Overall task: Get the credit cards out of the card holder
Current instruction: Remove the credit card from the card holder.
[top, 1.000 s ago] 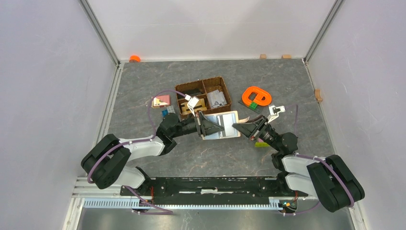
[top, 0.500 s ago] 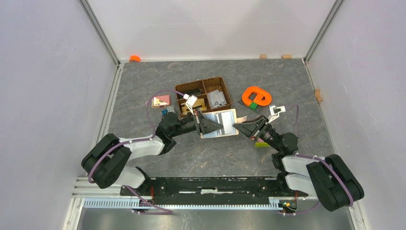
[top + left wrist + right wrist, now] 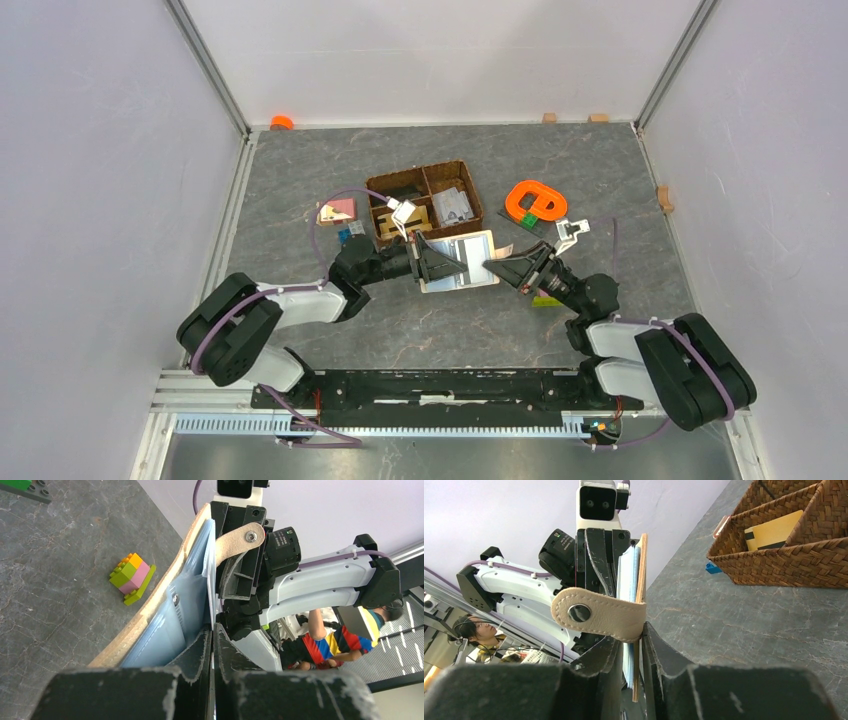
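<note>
Far left on the grey worktop [image 3: 420, 320]: a small pink and tan flat piece [image 3: 337, 211]. Next to it, a brown woven divided basket [image 3: 425, 200]. Just in front of the basket, gripped from 2 sides: the card holder [image 3: 462, 260], opened out, pale blue-grey inside turned up to the overhead camera, beige leather-like outside turned down. Inside, layered pale blue pockets with a small metal stud; cards not to be told apart from the pockets. Left pincer [image 3: 432, 262] pinched nearly flat near the holder's middle, its fingers [image 3: 197, 652] clamping a thin blue pocket layer. Beige snap tab [image 3: 596, 614] with a round metal stud, folded over at the right edge. Right pincer [image 3: 497, 266] narrow, closed on that right edge just under the tab. Further right, an orange loop-shaped piece [image 3: 515, 200] and a green, pink and orange brick stack [image 3: 132, 576], both lying apart from the holder.
</note>
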Robot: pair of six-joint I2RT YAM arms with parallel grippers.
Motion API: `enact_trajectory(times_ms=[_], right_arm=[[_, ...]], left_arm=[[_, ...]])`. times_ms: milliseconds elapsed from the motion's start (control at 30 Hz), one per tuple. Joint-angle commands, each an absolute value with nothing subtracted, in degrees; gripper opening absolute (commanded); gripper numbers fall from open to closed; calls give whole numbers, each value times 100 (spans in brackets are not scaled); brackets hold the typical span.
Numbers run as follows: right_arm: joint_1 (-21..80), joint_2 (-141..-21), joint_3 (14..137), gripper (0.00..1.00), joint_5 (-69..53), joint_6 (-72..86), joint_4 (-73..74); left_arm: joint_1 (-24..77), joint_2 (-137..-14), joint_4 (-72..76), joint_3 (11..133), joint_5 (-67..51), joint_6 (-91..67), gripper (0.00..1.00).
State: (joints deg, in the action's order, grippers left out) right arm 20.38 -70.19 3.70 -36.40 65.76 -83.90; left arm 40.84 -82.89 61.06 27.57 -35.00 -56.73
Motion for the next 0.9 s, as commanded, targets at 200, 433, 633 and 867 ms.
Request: enact_trajectory(times_ms=[200, 433, 633, 867], right_arm=[[2152, -7143, 649, 25, -3858, 6498, -8741], [2231, -7191, 712, 20, -3877, 6421, -8602], [2241, -7158, 659, 12, -3852, 6482, -8749], [2242, -7226, 631, 12, -3847, 6573, -8917]], left_arm=[[4077, -8371, 6565, 3014, -3787, -5930, 6], [4078, -8230, 6143, 3156, -3937, -5793, 7], [4076, -8244, 6231, 3131, -3990, -5801, 14], [4069, -8223, 6587, 3035, -3984, -5904, 24]])
